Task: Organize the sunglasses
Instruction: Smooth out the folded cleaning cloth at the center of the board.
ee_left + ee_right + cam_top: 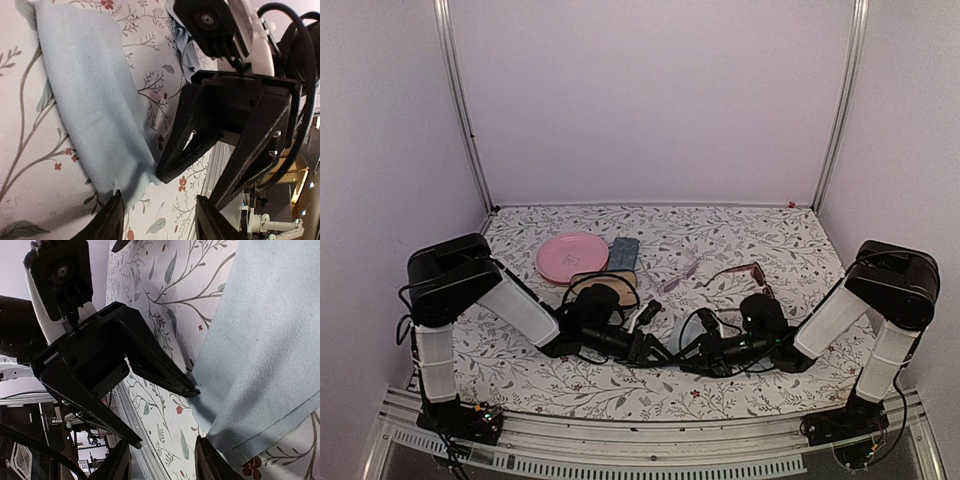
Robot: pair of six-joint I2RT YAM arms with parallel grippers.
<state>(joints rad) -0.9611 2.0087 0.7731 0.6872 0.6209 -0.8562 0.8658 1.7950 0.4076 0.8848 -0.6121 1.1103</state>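
The reddish-brown sunglasses (pixel 740 275) and the pale pinkish sunglasses (pixel 678 272) lie on the table behind both grippers, untouched. My left gripper (pixel 658 350) and right gripper (pixel 692 355) face each other tip to tip at the table's middle front, both open and empty, low over a light blue cloth (pixel 678 325). In the left wrist view my own left gripper (pixel 160 220) stands at the edge of the cloth (pixel 90 100), and one fingertip of the right gripper (pixel 190 186) touches its corner. The right wrist view shows my right gripper (pixel 162 462), the cloth (pixel 270 340) and the left gripper (pixel 166 416).
A pink plate (pixel 572 257) and a grey-blue rectangular case (pixel 624 252) lie at the back left. The tan oval case (pixel 603 290) sits partly under my left arm. The table's front rail (pixel 650 455) runs close in front of both grippers.
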